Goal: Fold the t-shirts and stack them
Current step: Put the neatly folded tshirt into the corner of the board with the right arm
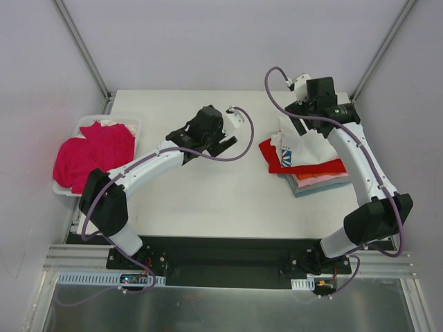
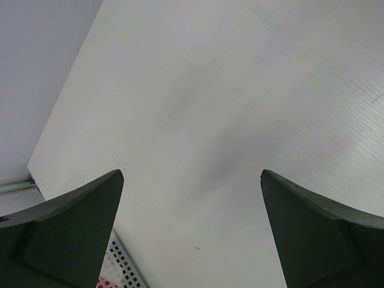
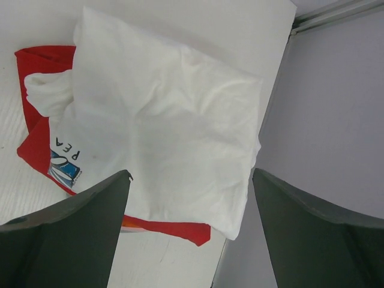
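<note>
Loosely folded white t-shirt (image 3: 174,120) atop red t-shirt (image 3: 43,57), seemingly askew

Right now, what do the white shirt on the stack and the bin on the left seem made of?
White shirt: soft matte cloth, likely cotton knit; it creases and drapes limply. Bin: probably rigid white plastic; its wall shows a moulded grid of holes.

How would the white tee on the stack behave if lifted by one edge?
Likely floppy: the white tee lies creased and draped over the red tee. Lifted by an edge, it would probably sag and unfold. Pushed, it may bunch up.
</note>
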